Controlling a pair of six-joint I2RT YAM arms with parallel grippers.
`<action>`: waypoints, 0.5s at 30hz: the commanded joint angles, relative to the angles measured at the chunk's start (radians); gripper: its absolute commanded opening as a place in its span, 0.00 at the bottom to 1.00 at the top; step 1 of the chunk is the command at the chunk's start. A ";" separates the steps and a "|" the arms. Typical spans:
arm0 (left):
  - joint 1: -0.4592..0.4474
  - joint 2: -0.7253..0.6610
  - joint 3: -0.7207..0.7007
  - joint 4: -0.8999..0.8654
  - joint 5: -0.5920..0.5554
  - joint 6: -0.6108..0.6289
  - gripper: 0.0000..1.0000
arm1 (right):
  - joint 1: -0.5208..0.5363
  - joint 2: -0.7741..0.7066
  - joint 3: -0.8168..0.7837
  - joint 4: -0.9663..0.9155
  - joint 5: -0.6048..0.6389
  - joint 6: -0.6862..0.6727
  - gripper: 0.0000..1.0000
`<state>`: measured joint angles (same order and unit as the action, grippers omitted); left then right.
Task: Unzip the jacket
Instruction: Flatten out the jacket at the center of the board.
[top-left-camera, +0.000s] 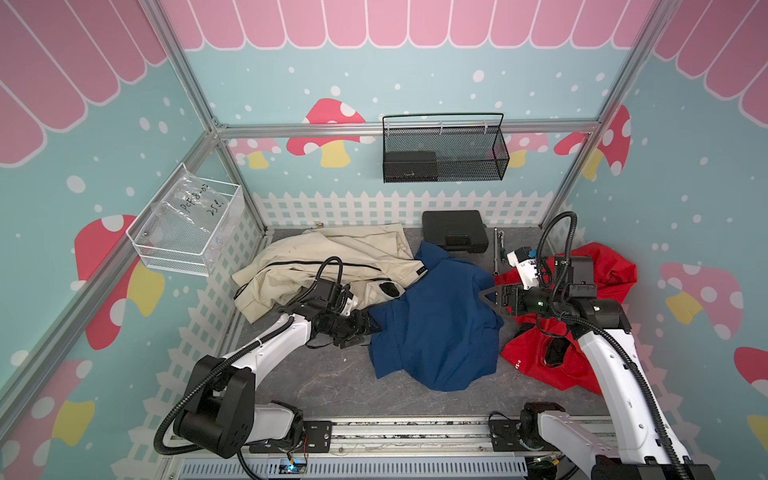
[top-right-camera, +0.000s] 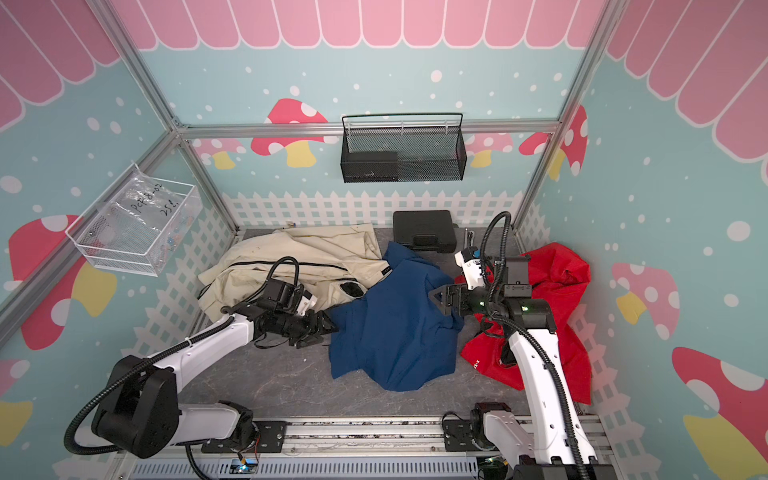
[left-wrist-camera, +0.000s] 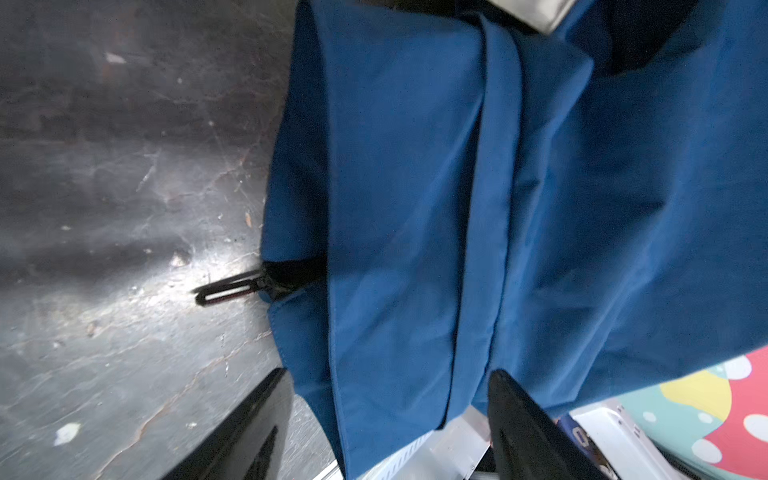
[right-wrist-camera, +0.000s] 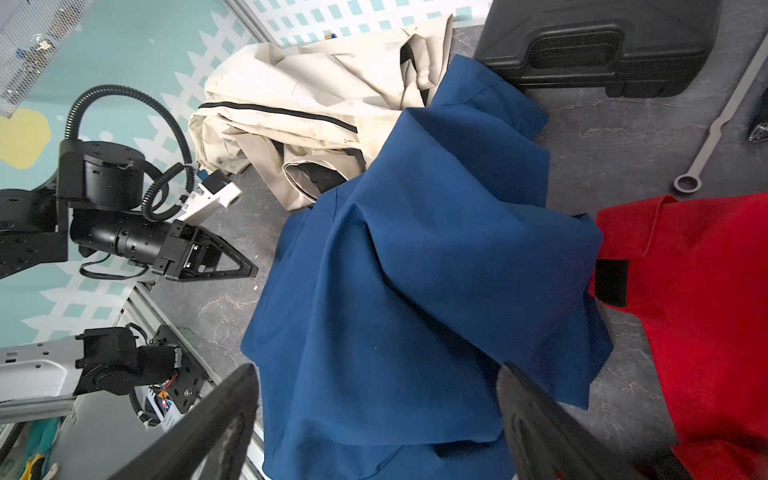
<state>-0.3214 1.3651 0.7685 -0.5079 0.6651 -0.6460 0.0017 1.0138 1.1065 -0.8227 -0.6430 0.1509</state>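
Note:
A blue jacket (top-left-camera: 436, 328) (top-right-camera: 395, 332) lies crumpled in the middle of the grey table. Its black zipper pull (left-wrist-camera: 226, 291) sticks out flat onto the table from the jacket's left edge. My left gripper (top-left-camera: 372, 328) (left-wrist-camera: 390, 386) is low at that edge, open, its fingers standing apart on either side of a fold of blue cloth (left-wrist-camera: 415, 291). The right gripper (top-left-camera: 490, 299) (right-wrist-camera: 376, 374) hovers over the jacket's right side, open, with blue cloth (right-wrist-camera: 415, 270) below it and nothing held.
A beige jacket (top-left-camera: 332, 262) with a black zipper lies behind the left arm. A red garment (top-left-camera: 582, 332) lies under the right arm. A black case (top-left-camera: 455, 230) and a wrench (top-left-camera: 498, 249) sit at the back. Wire baskets (top-left-camera: 444, 153) (top-left-camera: 187, 232) hang on the walls.

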 joint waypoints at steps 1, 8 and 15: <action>-0.007 0.023 -0.012 0.106 -0.019 -0.057 0.76 | 0.003 -0.001 -0.023 -0.002 -0.036 -0.032 0.92; -0.021 0.115 -0.029 0.258 0.045 -0.100 0.70 | 0.003 0.004 -0.061 0.039 -0.066 -0.018 0.88; -0.028 0.170 -0.038 0.336 0.074 -0.115 0.66 | 0.007 0.002 -0.101 0.118 -0.105 0.032 0.86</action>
<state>-0.3431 1.5063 0.7441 -0.2382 0.7116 -0.7341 0.0021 1.0149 1.0260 -0.7544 -0.7063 0.1665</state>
